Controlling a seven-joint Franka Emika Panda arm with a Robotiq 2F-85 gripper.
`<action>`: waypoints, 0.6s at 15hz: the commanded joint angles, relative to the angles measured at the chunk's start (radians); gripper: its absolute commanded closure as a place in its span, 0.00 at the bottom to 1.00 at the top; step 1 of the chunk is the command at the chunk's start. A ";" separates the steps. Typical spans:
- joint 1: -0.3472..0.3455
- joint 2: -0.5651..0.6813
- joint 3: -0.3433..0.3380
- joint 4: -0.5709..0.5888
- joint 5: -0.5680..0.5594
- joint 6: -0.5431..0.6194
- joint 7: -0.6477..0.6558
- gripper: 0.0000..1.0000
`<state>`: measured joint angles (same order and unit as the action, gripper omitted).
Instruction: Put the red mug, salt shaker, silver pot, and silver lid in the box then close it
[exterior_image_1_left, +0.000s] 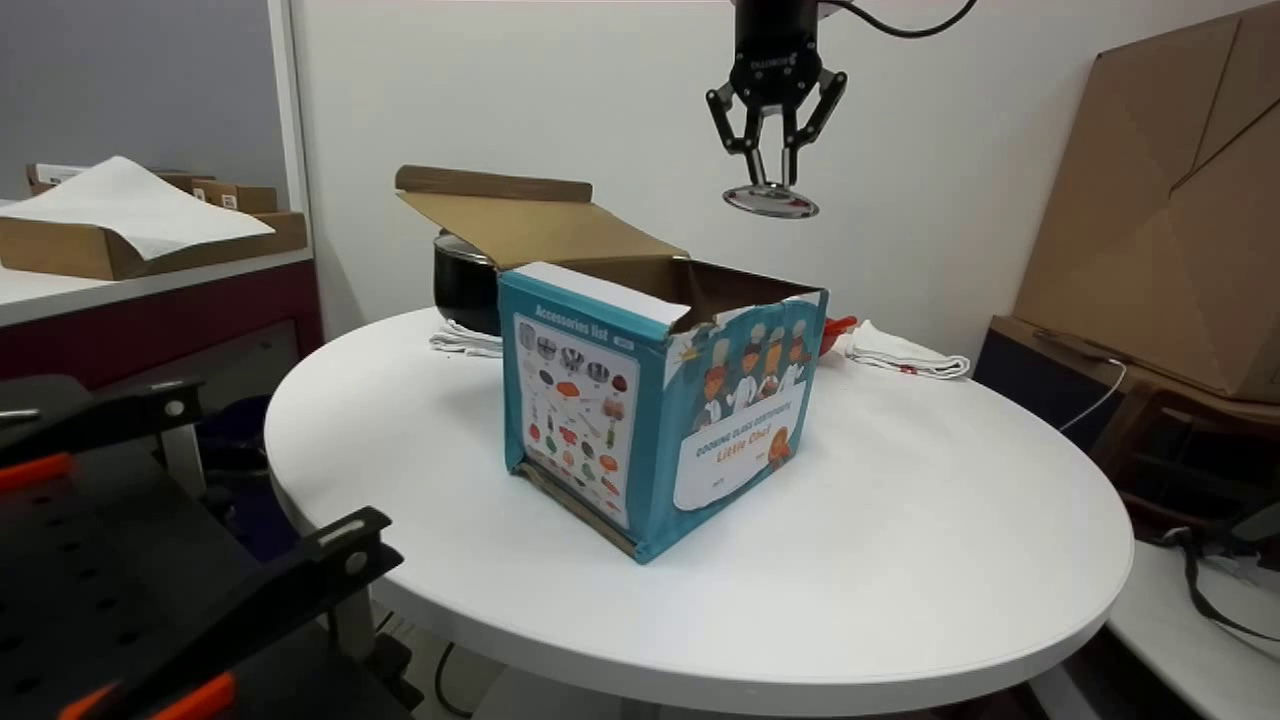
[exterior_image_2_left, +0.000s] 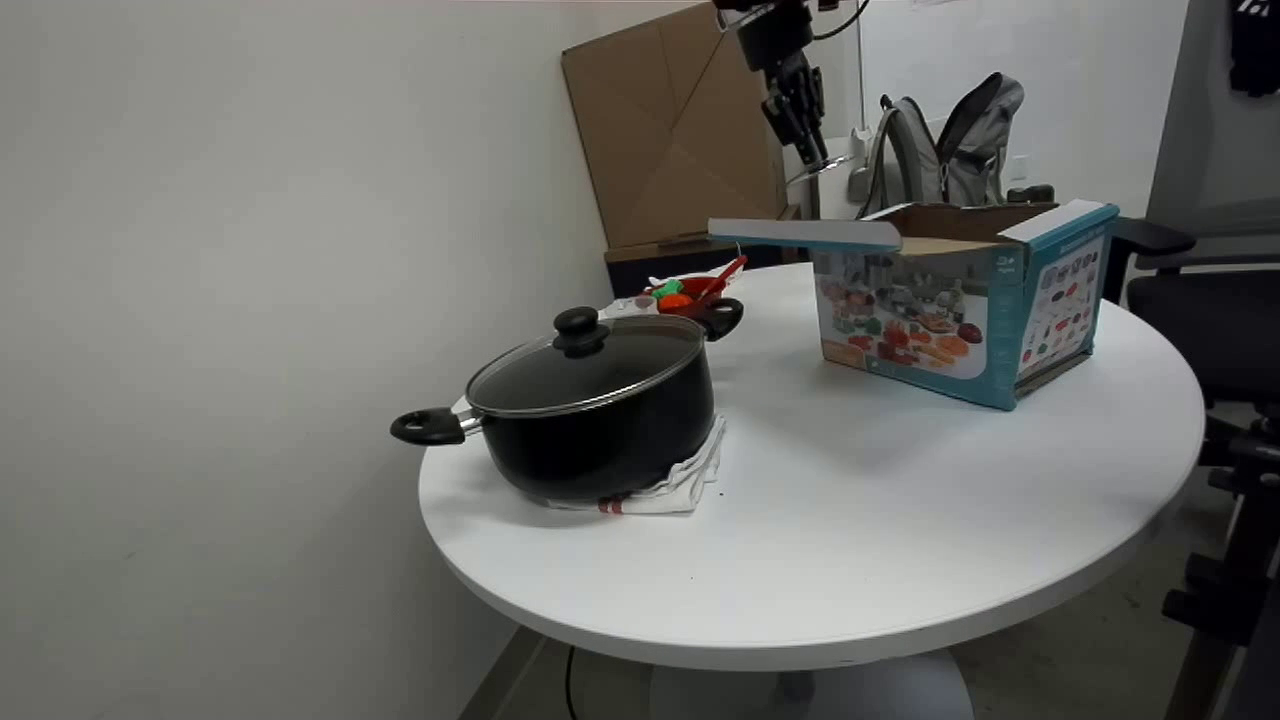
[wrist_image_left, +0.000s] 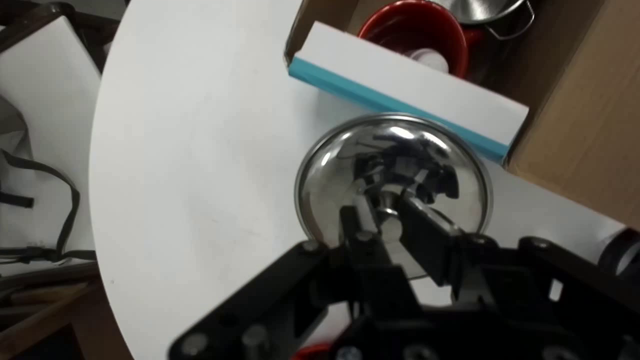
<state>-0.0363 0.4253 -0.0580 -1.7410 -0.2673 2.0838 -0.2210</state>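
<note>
Black pot (exterior_image_2_left: 600, 445) on folded cloth (exterior_image_2_left: 688, 487)

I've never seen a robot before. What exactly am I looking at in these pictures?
The machine is a robot arm, mostly out of frame; the black claw at its end is a gripper. Two pictures come from cameras standing outside the robot. The third looks down from its wrist, past the gripper.

The gripper pinches a silver lid at its middle, up in the air. On the round white table are an open blue box, a lidded black pot on a folded cloth, and a red bowl holding green and orange pieces.

The wrist view shows inside the box: a red mug containing what may be the salt shaker, and part of a silver pot.
</note>
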 joint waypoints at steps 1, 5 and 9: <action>-0.004 -0.163 -0.006 -0.248 -0.060 0.112 0.006 0.95; -0.009 -0.297 -0.018 -0.462 -0.104 0.225 0.050 0.95; -0.027 -0.447 -0.040 -0.686 -0.149 0.336 0.113 0.95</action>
<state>-0.0504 0.1285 -0.0818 -2.2319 -0.3645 2.3288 -0.1643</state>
